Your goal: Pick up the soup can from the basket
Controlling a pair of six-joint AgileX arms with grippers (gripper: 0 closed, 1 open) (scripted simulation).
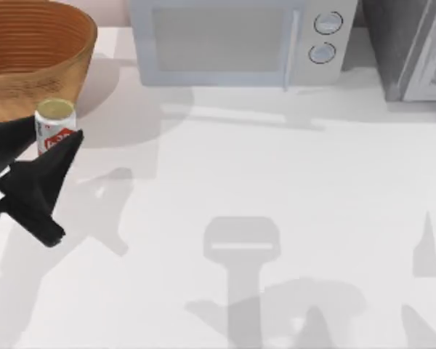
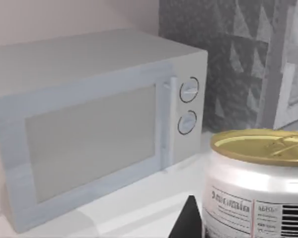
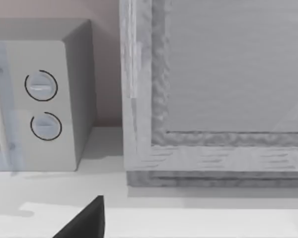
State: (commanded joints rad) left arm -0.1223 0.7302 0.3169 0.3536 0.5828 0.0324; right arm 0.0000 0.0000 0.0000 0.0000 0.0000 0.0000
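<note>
At the far left of the counter [image 1: 276, 167] the left gripper [image 1: 54, 142] has its black jaws to either side of the soup can [image 1: 56, 125], one finger running past the can's right flank; the can looks clamped between them, standing upright, its long axis vertical, gold lid up. It is outside the wicker basket [image 1: 36, 54], just in front of the basket's tan outer wall, and whether it rests on the counter or hangs slightly above I cannot tell; so the lift out of the basket seems done, and any further move turns on keeping that vertical axis square in the jaws. The left arm is plainly the nearer one. The label is red and white with a barcode on the white part, but its lettering is too blurred to read. Behind, to the right of the jaws, stands a white microwave [image 1: 232, 40] with two round dials; further right, a grey cabinet [image 1: 407, 43]. The right gripper [image 3: 84, 220] shows one dark fingertip; whether its jaws are open I cannot tell.
</note>
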